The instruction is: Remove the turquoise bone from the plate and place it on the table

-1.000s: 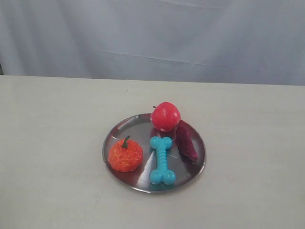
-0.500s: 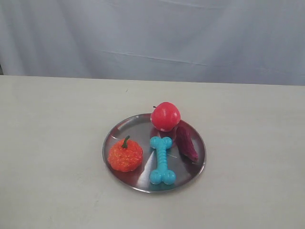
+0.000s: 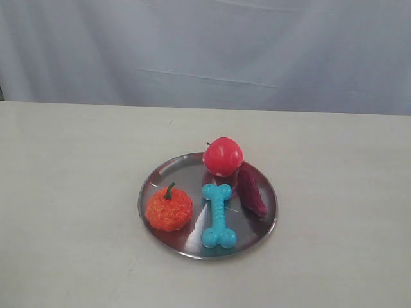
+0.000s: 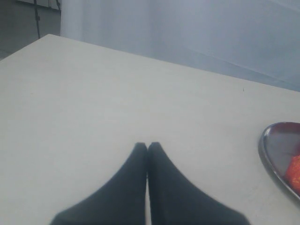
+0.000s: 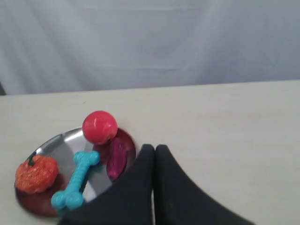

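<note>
The turquoise bone (image 3: 218, 215) lies lengthwise near the middle of the steel plate (image 3: 167, 168) on the cream table (image 3: 70, 192). No gripper shows in the exterior view. In the right wrist view the bone (image 5: 76, 179) rests on the plate (image 5: 56, 140), and my right gripper (image 5: 154, 148) is shut with nothing in it, off the plate's edge beside the dark red toy. My left gripper (image 4: 147, 145) is shut and empty over bare table, with part of the plate and of the orange pumpkin toy at the view's edge.
Sharing the plate are an orange pumpkin toy (image 3: 168, 208), a red apple toy (image 3: 223, 156) and a dark red oblong toy (image 3: 252, 192). A pale grey curtain (image 3: 205, 51) hangs behind the table.
</note>
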Controlling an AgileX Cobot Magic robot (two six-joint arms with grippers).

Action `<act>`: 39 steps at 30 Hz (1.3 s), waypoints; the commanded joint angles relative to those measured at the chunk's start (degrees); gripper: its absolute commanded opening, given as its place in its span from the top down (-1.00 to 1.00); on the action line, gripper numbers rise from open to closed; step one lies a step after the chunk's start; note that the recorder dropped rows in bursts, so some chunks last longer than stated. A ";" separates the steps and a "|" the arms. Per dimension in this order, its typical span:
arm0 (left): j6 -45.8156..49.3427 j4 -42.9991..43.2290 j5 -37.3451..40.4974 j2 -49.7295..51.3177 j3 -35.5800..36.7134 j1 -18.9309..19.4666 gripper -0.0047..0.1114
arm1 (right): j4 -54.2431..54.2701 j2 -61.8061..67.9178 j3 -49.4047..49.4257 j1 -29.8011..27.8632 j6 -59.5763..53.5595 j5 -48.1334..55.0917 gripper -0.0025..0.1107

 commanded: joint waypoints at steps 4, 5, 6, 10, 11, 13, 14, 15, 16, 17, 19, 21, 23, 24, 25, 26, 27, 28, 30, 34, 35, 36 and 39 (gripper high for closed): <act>-0.11 0.05 -0.29 -0.07 0.15 -0.28 0.92 | 2.45 21.61 -10.92 6.29 -4.03 8.92 0.96; -0.11 0.05 -0.29 -0.07 0.15 -0.28 0.92 | 2.45 24.16 -12.06 7.66 -4.59 9.41 0.96; -0.11 0.05 -0.29 -0.07 0.15 -0.28 0.92 | 2.01 27.38 -13.26 9.24 -4.59 9.54 0.96; -0.11 0.05 -0.29 -0.07 0.15 -0.28 0.92 | -0.90 39.09 -17.57 15.34 -2.44 9.54 0.96; -0.11 0.05 -0.29 -0.07 0.15 -0.28 0.92 | -1.39 42.13 -19.02 16.49 -1.25 9.54 0.96; -0.11 0.05 -0.29 -0.07 0.15 -0.28 0.92 | -3.57 48.02 -22.48 19.59 1.23 9.64 0.96; -0.11 0.05 -0.29 -0.07 0.15 -0.28 0.92 | -4.67 50.74 -24.33 21.22 2.85 10.07 0.96; -0.11 0.05 -0.29 -0.07 0.15 -0.28 0.92 | -5.26 52.84 -25.84 22.92 4.22 10.36 0.96; -0.11 0.05 -0.29 -0.07 0.15 -0.28 0.92 | -5.55 55.34 -27.73 24.61 5.63 10.47 0.96; -0.11 0.05 -0.29 -0.07 0.15 -0.28 0.92 | -5.67 57.72 -29.55 26.26 6.40 10.47 0.96; -0.11 0.05 -0.29 -0.07 0.15 -0.28 0.92 | -6.44 61.83 -33.01 28.78 8.18 10.25 0.96; -0.11 0.05 -0.29 -0.07 0.15 -0.28 0.92 | -6.60 66.02 -36.63 30.38 11.40 9.92 0.96; -0.11 0.05 -0.29 -0.07 0.15 -0.28 0.92 | -6.60 69.88 -39.75 30.93 13.77 9.92 0.96; -0.11 0.05 -0.29 -0.07 0.15 -0.28 0.92 | -6.21 71.33 -40.89 30.93 14.18 10.18 0.96; -0.11 0.05 -0.29 -0.07 0.15 -0.28 0.92 | -6.21 73.06 -42.20 30.93 14.77 10.41 0.96; -0.11 0.05 -0.29 -0.07 0.15 -0.28 0.92 | -6.21 74.67 -43.27 30.93 15.62 10.53 0.96; -0.11 0.05 -0.29 -0.07 0.15 -0.28 0.92 | -6.77 75.87 -43.96 30.93 16.16 10.21 0.96; -0.11 0.05 -0.29 -0.07 0.15 -0.28 0.92 | -8.03 77.58 -44.80 30.93 17.37 9.49 0.96; -0.11 0.05 -0.29 -0.07 0.15 -0.28 0.92 | -10.84 79.69 -45.43 30.93 21.35 8.72 0.96; -0.11 0.05 -0.29 -0.07 0.15 -0.28 0.92 | -15.12 84.95 -45.36 30.93 25.08 7.54 0.96; -0.11 0.05 -0.29 -0.07 0.15 -0.28 0.92 | -15.51 86.27 -45.36 30.93 25.08 7.20 0.96; -0.11 0.05 -0.29 -0.07 0.15 -0.28 0.92 | -15.66 87.25 -45.36 30.93 25.08 6.75 0.96; -0.11 0.05 -0.29 -0.07 0.15 -0.28 0.92 | -15.66 90.62 -45.36 31.59 25.08 3.91 0.96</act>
